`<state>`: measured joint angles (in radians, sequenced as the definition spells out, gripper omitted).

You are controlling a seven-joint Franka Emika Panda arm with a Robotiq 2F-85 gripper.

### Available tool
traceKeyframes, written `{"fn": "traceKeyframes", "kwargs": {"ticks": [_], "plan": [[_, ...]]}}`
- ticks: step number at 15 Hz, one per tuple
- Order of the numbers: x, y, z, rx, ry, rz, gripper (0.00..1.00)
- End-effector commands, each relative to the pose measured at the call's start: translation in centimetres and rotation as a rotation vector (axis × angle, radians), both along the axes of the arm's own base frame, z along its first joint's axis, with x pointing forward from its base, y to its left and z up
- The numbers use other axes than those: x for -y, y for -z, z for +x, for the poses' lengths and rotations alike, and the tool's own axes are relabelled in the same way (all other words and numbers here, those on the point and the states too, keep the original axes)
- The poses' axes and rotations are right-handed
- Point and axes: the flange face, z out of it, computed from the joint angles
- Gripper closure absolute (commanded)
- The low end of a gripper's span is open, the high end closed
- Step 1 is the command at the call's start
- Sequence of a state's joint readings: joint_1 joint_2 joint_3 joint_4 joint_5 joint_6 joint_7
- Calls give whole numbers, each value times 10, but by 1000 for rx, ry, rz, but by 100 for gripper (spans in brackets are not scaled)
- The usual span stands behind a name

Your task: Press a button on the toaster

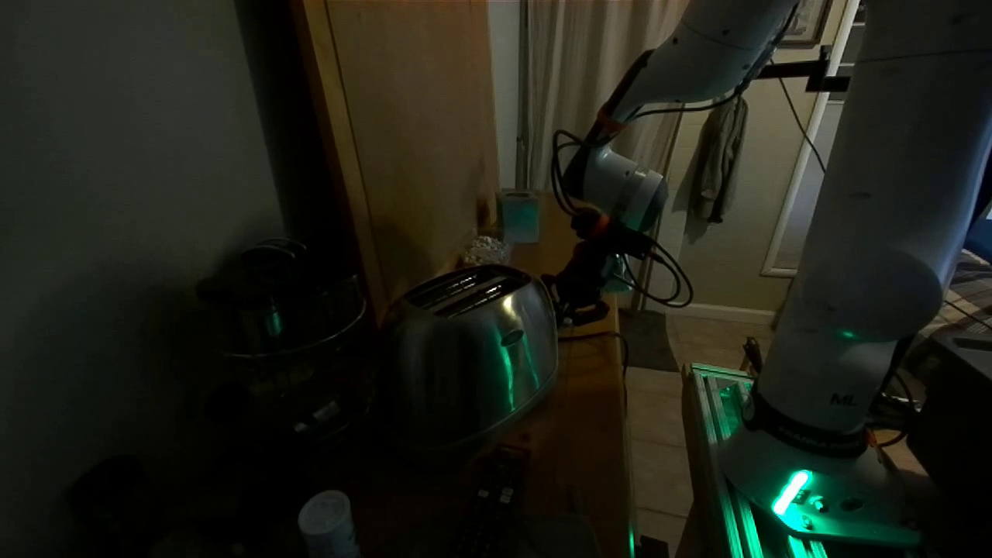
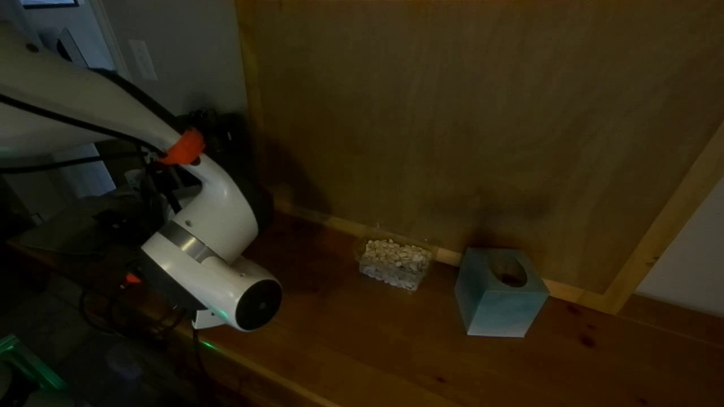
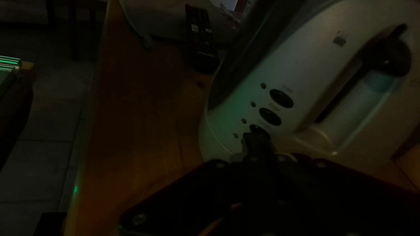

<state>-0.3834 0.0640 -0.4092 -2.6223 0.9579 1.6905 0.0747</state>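
Jaws clenched together, nothing seen between them, ends partly masking the lowest visible button (image 3: 258, 128) of the toaster (image 1: 477, 356); contact cannot be verified. In an exterior view, the toaster stands on the tabletop (image 1: 581, 395), left of the arm (image 1: 845, 271). Approach judged complete; press unconfirmed, withdrawal outstanding.

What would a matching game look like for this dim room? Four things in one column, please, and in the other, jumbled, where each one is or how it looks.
Column one
1. Shiny chrome domed toaster
2. Black jointed gripper
3. Pale blue cube-shaped box
4. Slim black remote control

Column two
A. Has an oval opening in its top
B. Lying near the toaster
C. Has two long slots on top
D. Closed, its tip at the lowest black oval button in the wrist view

Right pairs: 1-C, 2-D, 3-A, 4-B
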Motion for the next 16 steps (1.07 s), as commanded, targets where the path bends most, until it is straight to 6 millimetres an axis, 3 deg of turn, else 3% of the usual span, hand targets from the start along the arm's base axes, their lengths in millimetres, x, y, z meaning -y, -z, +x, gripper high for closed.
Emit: {"fn": "traceKeyframes", "kwargs": {"ticks": [1, 11, 16], "plan": [[0, -3, 6, 25, 47, 62, 100], [2, -2, 5, 17, 46, 48, 100], [7, -8, 8, 35, 2, -70, 100]]}}
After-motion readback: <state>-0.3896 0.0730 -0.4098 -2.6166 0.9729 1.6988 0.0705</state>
